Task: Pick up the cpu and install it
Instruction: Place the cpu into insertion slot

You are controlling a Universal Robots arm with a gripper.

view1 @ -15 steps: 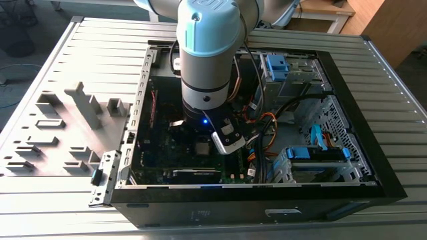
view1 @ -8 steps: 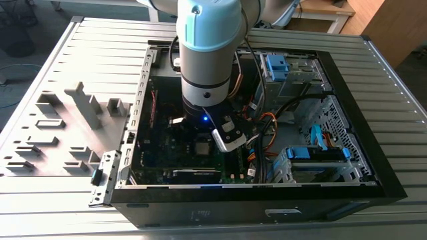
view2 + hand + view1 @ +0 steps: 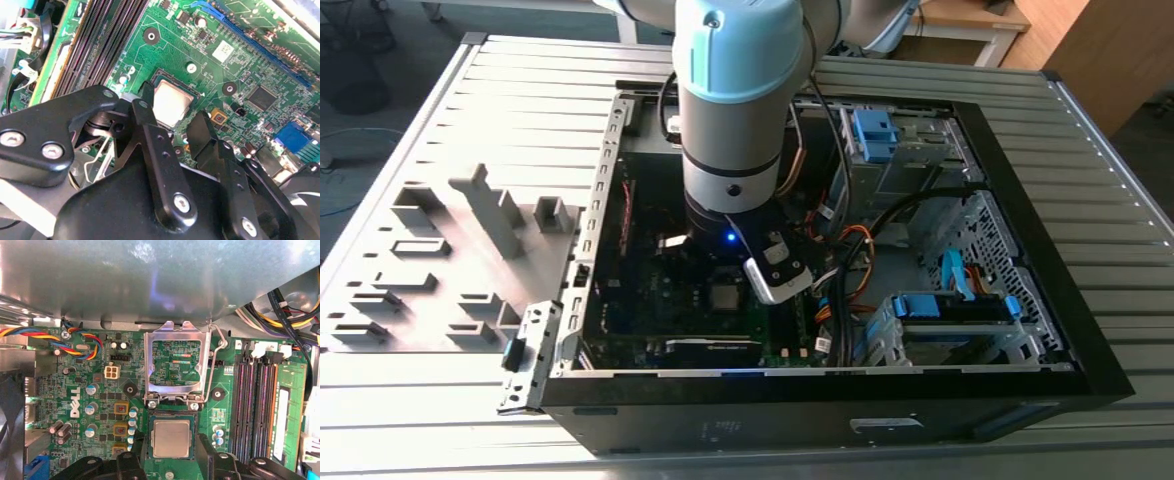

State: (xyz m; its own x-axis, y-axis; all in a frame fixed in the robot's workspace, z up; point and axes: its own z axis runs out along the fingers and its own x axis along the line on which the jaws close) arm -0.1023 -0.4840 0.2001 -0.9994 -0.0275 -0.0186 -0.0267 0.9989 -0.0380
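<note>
The cpu, a small square chip with a dull silver top, lies flat in its socket on the green motherboard. It also shows in the second wrist view as the cpu and in the exterior view as the cpu. My gripper hangs just above it and is open. Its black fingers stand on either side of the chip without touching it. The same straddle appears in the second wrist view, gripper. The socket's metal load plate stands swung up beside the chip.
Memory slots run along one side of the socket. Coloured cables lie on the other side. The open computer case holds blue drive brackets and wiring. Grey fixture blocks sit at the exterior view's left.
</note>
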